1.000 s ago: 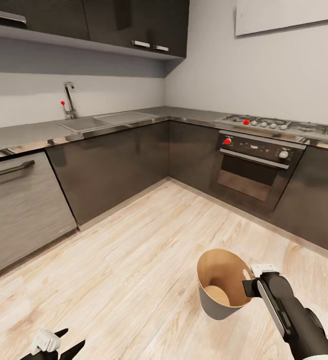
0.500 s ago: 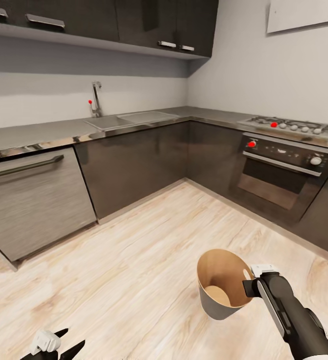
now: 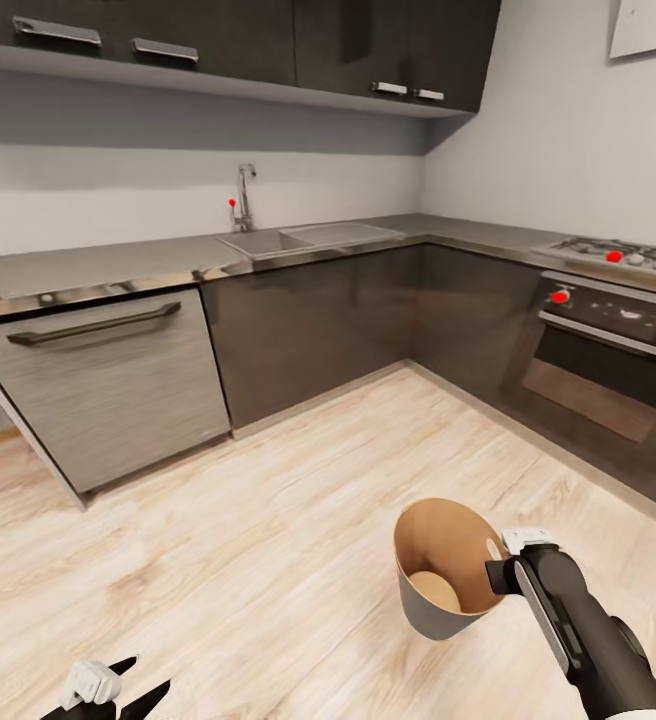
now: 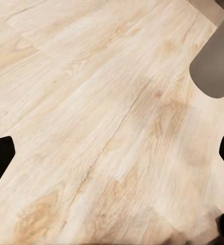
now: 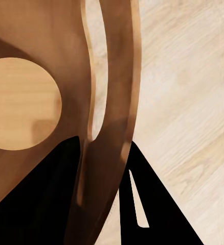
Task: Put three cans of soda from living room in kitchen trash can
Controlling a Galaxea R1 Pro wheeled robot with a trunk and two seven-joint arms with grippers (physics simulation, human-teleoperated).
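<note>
One tash can [image 3: 438, 570] hangs tilted above the light wood plank floor [image 3: 268, 540], carried at the lower right of the head view. It is a small round tapered bin, grey on the outside and tan-brown inside, wider at the rim, and its round base shows bare through the open mouth. The right end effector [image 3: 501, 562] pinches the can's rim: in the right wrist view one dark finger [image 5: 50, 204] lies inside the wall and the other outside it, pressed against the brown rim [image 5: 117, 102]. The left end effector [image 3: 118, 690] sits low over the floor with its fingers spread wide and nothing between them; the left wrist view catches the can's grey underside [image 4: 217, 66] off to one side. Behind stand dark kitchen cabinets [image 3: 318, 330], a sink [image 3: 308, 238] with a tap [image 3: 243, 195], and an oven [image 3: 608, 350].
</note>
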